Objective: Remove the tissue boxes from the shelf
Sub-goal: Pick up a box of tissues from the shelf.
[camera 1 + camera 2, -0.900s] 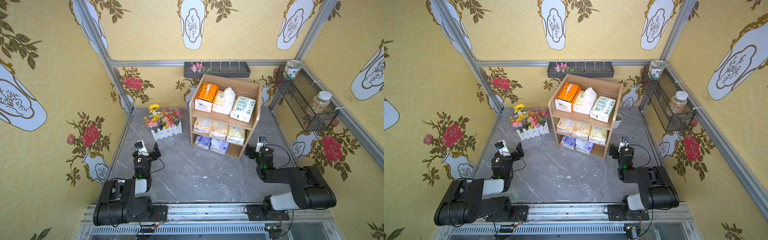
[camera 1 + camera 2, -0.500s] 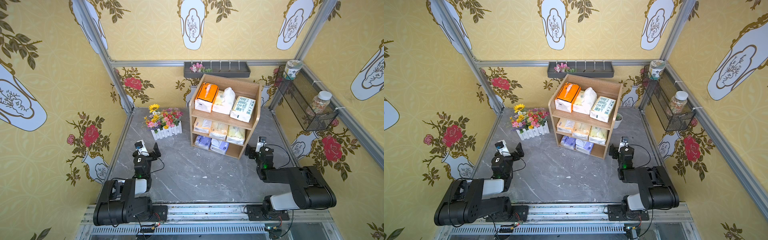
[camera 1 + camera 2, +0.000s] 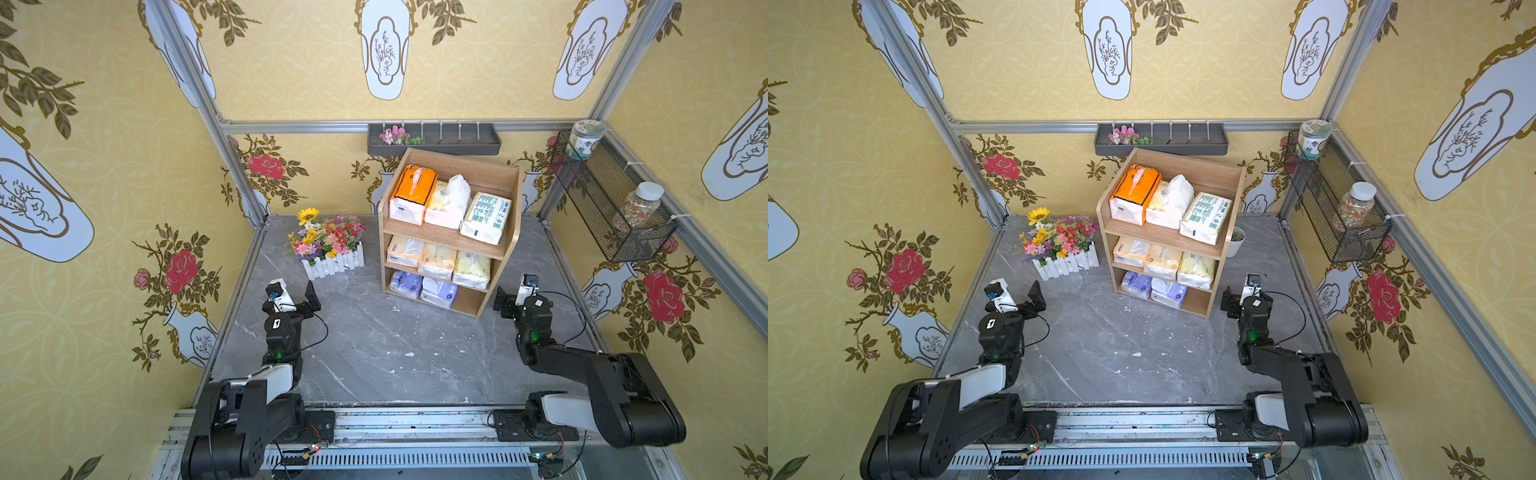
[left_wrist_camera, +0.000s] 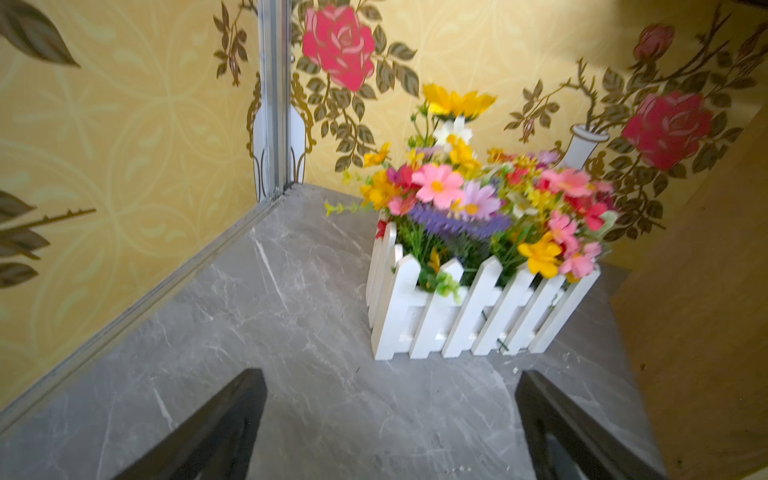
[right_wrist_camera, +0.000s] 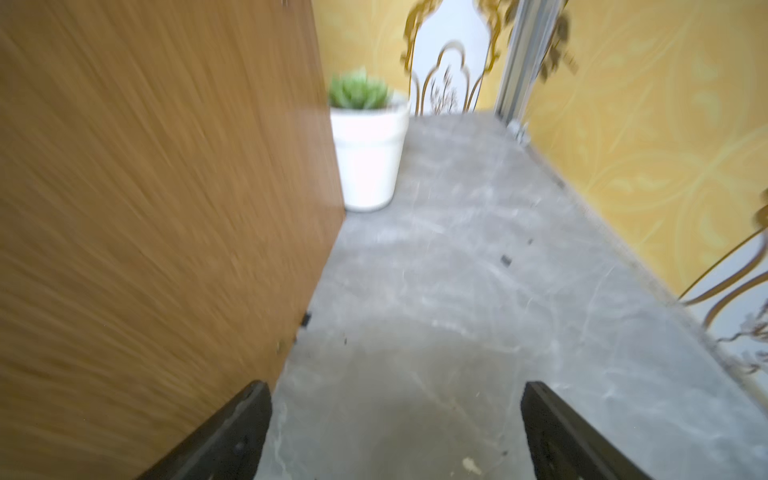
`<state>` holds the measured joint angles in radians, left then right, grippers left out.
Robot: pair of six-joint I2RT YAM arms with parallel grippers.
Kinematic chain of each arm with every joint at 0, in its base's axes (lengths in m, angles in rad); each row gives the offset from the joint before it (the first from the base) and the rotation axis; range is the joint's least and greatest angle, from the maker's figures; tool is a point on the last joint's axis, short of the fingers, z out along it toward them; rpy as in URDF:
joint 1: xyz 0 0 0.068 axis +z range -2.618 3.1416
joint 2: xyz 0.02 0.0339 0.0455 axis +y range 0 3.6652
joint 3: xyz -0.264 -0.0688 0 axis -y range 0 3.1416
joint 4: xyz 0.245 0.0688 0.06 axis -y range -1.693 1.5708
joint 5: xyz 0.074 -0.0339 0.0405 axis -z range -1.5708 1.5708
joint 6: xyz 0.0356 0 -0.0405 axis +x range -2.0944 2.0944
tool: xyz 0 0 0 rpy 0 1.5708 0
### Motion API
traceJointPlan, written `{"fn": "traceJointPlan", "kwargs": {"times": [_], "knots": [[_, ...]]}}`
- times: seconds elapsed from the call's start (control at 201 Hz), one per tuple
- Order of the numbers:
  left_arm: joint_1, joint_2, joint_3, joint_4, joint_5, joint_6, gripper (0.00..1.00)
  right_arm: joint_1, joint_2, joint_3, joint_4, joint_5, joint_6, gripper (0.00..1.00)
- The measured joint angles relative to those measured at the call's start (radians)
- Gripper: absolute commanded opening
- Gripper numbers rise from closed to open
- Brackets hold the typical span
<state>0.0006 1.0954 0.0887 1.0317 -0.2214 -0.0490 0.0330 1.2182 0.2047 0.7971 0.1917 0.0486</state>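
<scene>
The shelf [image 3: 440,236] is stood at the back of the worktop [image 3: 374,353], its open front turned toward the arms and angled a little to the left-arm side. All eight tissue packs are kept on it. On the top tier are an orange pack [image 3: 413,189], a cream pack [image 3: 446,203] w/ a tissue pulled up, and a white green-printed pack [image 3: 486,216]. On the mid tier three pale yellow packs [image 3: 436,262] are set side by side, and on the btm tier two lavender packs [image 3: 405,284]. Each pack is laid w/ its long axis running front to back, a short end shown at the open front. The left gripper [image 4: 390,376] is held low over the worktop near a white picket flower box [image 4: 478,316], well apart from the shelf; its jaws are spread wide w/ nothing between them. The right gripper [image 5: 395,392] is held just beside the shelf's right side panel, near its front btm corner, jaws likewise spread wide and empty. A small potted plant [image 5: 368,158] is seen beyond, by the panel's rear. Both wrist views are smeared, esp. the right. Vs. the frames from just under a sec. ago, a small shift of both arms is made out in the top views, the grippers raised slightly; packs and shelf are found where they were.
</scene>
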Motion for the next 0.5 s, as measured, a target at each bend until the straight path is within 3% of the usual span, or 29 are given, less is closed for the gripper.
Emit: {"fn": "traceJointPlan", "kwargs": {"times": [0.129, 0.254, 0.388, 0.498], "knots": [[-0.082, -0.165, 0.040, -0.119, -0.085, 0.009, 1.00, 0.000, -0.191, 0.038, -0.116, 0.012, 0.009, 0.97], [-0.092, -0.272, 0.137, -0.291, -0.153, -0.075, 1.00, 0.000, -0.377, 0.078, -0.249, 0.050, 0.068, 0.97], [-0.093, -0.356, 0.204, -0.420, -0.167, -0.174, 1.00, -0.002, -0.533, 0.220, -0.547, 0.192, 0.281, 0.97], [-0.093, -0.424, 0.218, -0.510, -0.166, -0.238, 1.00, -0.015, -0.568, 0.344, -0.813, 0.287, 0.430, 0.97]]}}
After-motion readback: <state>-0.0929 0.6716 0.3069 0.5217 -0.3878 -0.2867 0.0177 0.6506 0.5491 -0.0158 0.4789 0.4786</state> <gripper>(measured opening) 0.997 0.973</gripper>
